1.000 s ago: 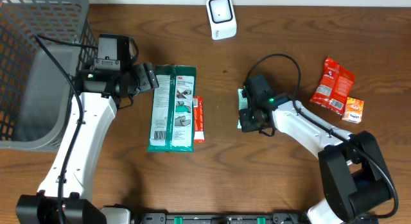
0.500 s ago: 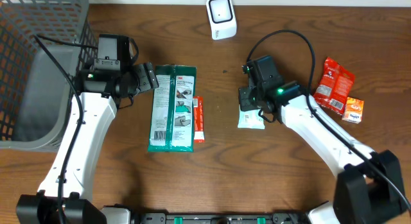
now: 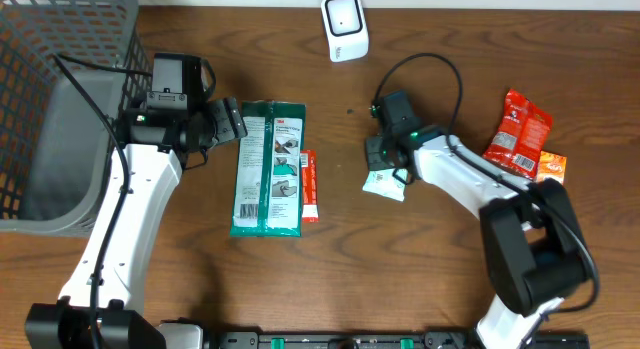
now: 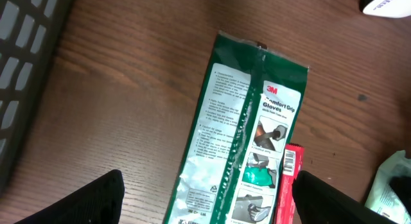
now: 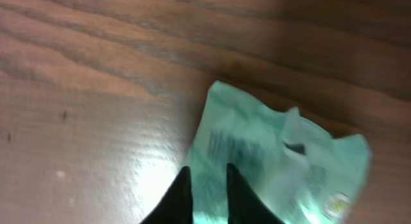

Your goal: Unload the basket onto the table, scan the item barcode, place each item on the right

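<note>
Getting the barcode read starts with a sure hold on the mint-green packet point(image 3: 384, 185), which lies crumpled near the middle of the tabletop, a little toward its right edge. The white scanner point(image 3: 344, 27) stands well apart from it at the far edge. Your right gripper point(image 5: 207, 189) hangs directly over the packet, its fingers drawn close together with only a sliver of wrapper showing between them. Whether they pinch the film or merely sit above it, the pictures do not tell, so confirm the grip before you lift. The wrapper looks thin and creased, and I judge it will fold or slip if you take too little of it. Bite a firm margin along one edge, clear of the dark print, so that no finger covers the code. The wrist view is too blurred to show where the barcode sits, so expect to turn the packet once it is off the wood. Carry it toward the far edge, present the printed face squarely to the scanner's window, and hold it flat and steady there. Your left gripper point(image 3: 238, 122) is spread wide and empty at the far end of the green glove pack point(image 3: 268, 169), near the grey basket point(image 3: 60, 49) at the left edge. Leave it parked there, since the packet's path needs nothing from it.
</note>
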